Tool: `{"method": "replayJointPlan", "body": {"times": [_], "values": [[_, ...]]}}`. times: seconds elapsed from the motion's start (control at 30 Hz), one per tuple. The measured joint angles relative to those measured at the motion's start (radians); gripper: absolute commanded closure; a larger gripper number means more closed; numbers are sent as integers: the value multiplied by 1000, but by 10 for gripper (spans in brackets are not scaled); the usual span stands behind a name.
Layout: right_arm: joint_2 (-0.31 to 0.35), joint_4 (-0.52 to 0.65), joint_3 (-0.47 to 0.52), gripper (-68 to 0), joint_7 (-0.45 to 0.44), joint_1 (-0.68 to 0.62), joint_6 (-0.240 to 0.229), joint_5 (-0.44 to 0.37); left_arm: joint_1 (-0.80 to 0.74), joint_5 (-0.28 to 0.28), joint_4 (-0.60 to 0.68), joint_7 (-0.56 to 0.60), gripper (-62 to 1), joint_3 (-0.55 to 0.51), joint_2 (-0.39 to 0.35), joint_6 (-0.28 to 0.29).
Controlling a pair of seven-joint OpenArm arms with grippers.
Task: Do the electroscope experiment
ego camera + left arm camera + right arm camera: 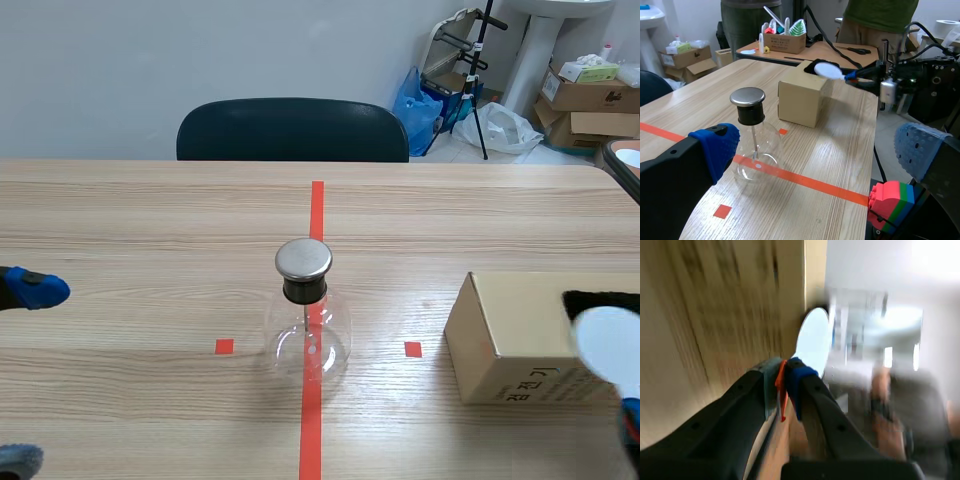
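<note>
Closest to the robot, the left jaws are wide open and hold nothing. Their blue dotted pads [715, 145] sit apart, one on each side of the view.

The right jaws are squeezed shut on the thin orange-red handle of a flat white round disc [610, 345]. The white disc hangs close over the brown cardboard box [510, 340].

A bit further out, the clear round glass flask [305, 325] with a shiny metal cap [303, 258] stands up straight. It is in the middle of the wooden bench [150, 220], on the long red tape line [317, 200]. The box is to its right, not touching it.

I think the flask is the big worry. It is glass and has a round belly, so a hard bump from the disc could tip it, and it might roll and break. The disc could also catch on the box on its way over. The handle is thin, so it might slip or twist in the jaws. The open left jaws could knock the flask too, if they come close.

Far back is a dark chair [292, 130].
</note>
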State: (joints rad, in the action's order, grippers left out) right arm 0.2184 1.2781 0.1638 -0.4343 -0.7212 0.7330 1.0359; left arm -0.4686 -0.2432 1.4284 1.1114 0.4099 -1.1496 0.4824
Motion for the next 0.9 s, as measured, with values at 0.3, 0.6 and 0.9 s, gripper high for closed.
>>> {"method": "replayJointPlan", "body": {"times": [0.3, 0.6, 0.9], "values": [[4, 0, 13, -17, -5, 3, -1, 11, 0, 0, 0, 0, -623, 0, 0, 0], [4, 0, 24, -17, -62, 9, 0, 48, 0, 0, 0, 0, -623, 0, 0, 0], [3, 0, 24, -17, -62, 9, 0, 48, 0, 0, 0, 0, -623, 0, 0, 0]]}}
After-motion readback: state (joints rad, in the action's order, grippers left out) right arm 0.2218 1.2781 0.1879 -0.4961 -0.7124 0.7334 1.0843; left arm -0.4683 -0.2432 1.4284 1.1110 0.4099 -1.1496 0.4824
